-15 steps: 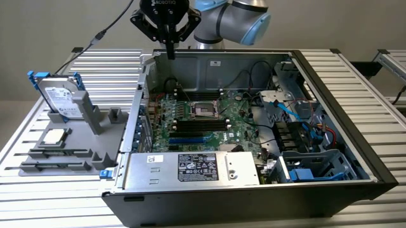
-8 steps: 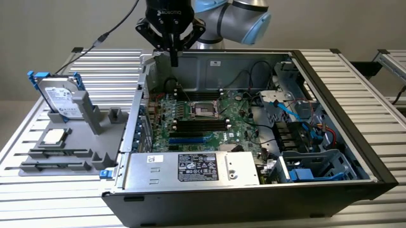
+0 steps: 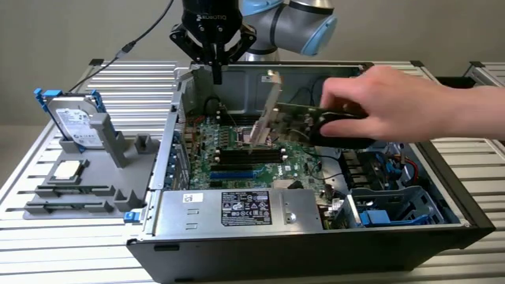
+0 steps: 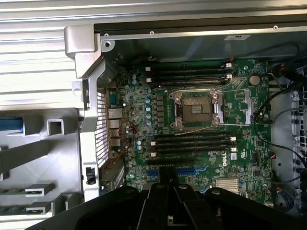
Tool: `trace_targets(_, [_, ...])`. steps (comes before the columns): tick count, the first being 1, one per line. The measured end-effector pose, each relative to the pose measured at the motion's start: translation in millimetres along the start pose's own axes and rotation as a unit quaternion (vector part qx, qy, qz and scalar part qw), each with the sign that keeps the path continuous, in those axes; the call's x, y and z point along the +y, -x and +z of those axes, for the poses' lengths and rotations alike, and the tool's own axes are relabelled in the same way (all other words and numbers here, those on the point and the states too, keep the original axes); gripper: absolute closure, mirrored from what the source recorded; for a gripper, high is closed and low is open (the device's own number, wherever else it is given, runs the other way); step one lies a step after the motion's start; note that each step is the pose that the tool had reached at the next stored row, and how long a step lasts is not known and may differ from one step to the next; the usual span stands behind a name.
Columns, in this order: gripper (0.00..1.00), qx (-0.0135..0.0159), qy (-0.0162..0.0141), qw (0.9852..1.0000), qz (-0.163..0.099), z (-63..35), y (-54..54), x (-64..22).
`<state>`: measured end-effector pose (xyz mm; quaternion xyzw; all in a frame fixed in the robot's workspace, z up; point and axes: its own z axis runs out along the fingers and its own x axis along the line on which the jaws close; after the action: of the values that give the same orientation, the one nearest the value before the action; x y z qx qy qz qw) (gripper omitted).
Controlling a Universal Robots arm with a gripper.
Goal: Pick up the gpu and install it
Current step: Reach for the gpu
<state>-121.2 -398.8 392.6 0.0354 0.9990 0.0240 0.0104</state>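
The gpu (image 3: 298,112) is a green card with a silver end bracket. It hangs tilted over the motherboard (image 3: 236,168) inside the open computer case (image 3: 300,254). A person's hand (image 3: 387,103) reaches in from the exterior view's right and holds the card by its black side. My gripper (image 3: 217,72) hovers above the case's rear wall, to the exterior view's left of the card and apart from it. Its fingers are shut with nothing between them. In the wrist view my gripper (image 4: 169,187) points down at the motherboard (image 4: 201,158) near the blue slots.
A grey parts holder (image 3: 87,189) beside the case carries a silver hard drive in a blue frame (image 3: 75,121) and a small square CPU chip (image 3: 70,170). Inside the case are the CPU socket (image 4: 196,109), black memory slots (image 4: 192,141), cables and a blue drive cage (image 3: 387,210).
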Motion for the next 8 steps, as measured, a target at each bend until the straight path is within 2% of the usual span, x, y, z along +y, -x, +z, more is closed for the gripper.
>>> trace_targets(8, [0.89,0.0,0.0,1.0,0.0,0.0,0.0,0.0])
